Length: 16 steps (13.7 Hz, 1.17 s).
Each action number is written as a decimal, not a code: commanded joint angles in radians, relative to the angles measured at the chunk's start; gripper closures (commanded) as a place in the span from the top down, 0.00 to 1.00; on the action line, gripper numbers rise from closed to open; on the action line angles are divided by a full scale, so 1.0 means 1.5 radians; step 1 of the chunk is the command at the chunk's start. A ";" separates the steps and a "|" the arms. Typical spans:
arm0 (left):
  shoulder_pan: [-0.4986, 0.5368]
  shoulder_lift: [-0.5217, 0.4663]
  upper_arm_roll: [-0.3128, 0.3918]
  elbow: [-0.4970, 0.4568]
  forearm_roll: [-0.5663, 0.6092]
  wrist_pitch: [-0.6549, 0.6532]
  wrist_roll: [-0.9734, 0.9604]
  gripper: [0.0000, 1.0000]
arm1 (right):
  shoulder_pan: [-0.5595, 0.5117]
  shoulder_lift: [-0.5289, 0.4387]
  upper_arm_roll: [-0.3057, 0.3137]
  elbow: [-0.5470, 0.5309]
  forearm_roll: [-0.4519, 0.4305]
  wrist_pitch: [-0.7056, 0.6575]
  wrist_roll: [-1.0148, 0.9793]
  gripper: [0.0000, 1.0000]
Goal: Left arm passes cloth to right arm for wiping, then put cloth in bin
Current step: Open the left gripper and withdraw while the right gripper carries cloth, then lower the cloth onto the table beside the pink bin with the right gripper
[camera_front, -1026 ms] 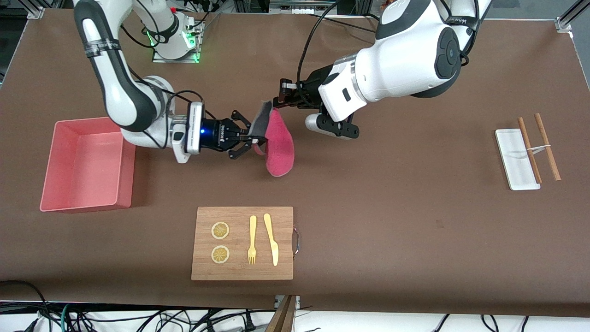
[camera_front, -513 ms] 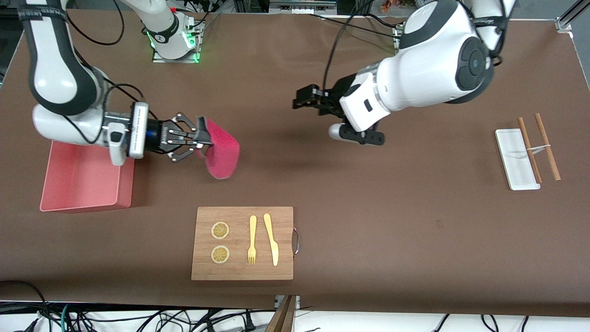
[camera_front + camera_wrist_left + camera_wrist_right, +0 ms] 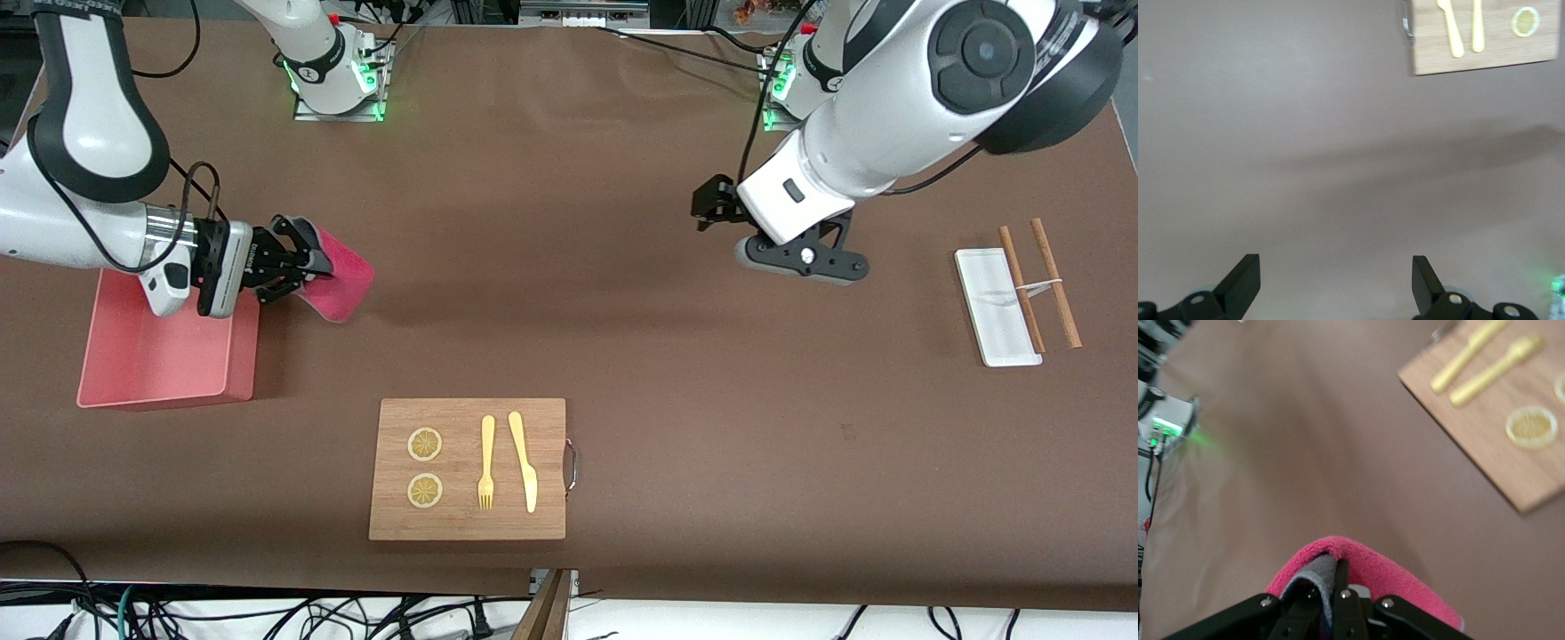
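Cloth's with my right gripper [image 3: 307, 262], clamped tight.
Fuzzy magenta cloth [image 3: 342, 280] droops folded, grey underside showing, just beside the smooth pink bin [image 3: 133, 356]; left gripper [image 3: 711, 203] gapes wide, empty, over bare table.

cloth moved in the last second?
Yes. The cloth, held in the right gripper, has travelled from above the table's middle toward the right arm's end, and now hangs just beside the bin.
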 commanded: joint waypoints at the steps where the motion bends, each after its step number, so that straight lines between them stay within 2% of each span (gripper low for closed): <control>1: 0.036 -0.039 -0.001 -0.006 0.052 -0.032 0.024 1.00 | 0.001 -0.028 0.006 0.001 -0.124 0.016 0.209 0.00; 2: 0.047 -0.047 0.003 -0.009 0.060 -0.035 0.025 1.00 | 0.001 -0.027 0.009 0.006 -0.174 0.019 0.278 0.00; 4: 0.067 -0.096 0.044 -0.057 0.064 -0.030 0.071 1.00 | 0.001 -0.021 0.027 0.004 -0.272 0.043 0.406 0.00; 5: 0.086 -0.127 0.062 -0.101 0.060 -0.021 0.128 1.00 | 0.002 -0.014 0.029 0.000 -0.310 0.058 0.467 0.00; 8: 0.090 -0.232 0.148 -0.277 0.055 0.108 0.226 1.00 | 0.002 0.015 0.057 -0.006 -0.380 0.099 0.647 0.00; 9: 0.090 -0.252 0.158 -0.312 0.055 0.118 0.246 1.00 | 0.003 0.028 0.060 -0.013 -0.396 0.114 0.702 0.00; 12: 0.105 -0.236 0.159 -0.314 0.057 0.094 0.252 1.00 | 0.011 0.075 0.061 -0.050 -0.398 0.205 0.753 0.00; 16: 0.108 -0.225 0.158 -0.298 0.057 0.093 0.252 1.00 | 0.041 0.157 0.083 -0.050 -0.392 0.287 0.867 0.00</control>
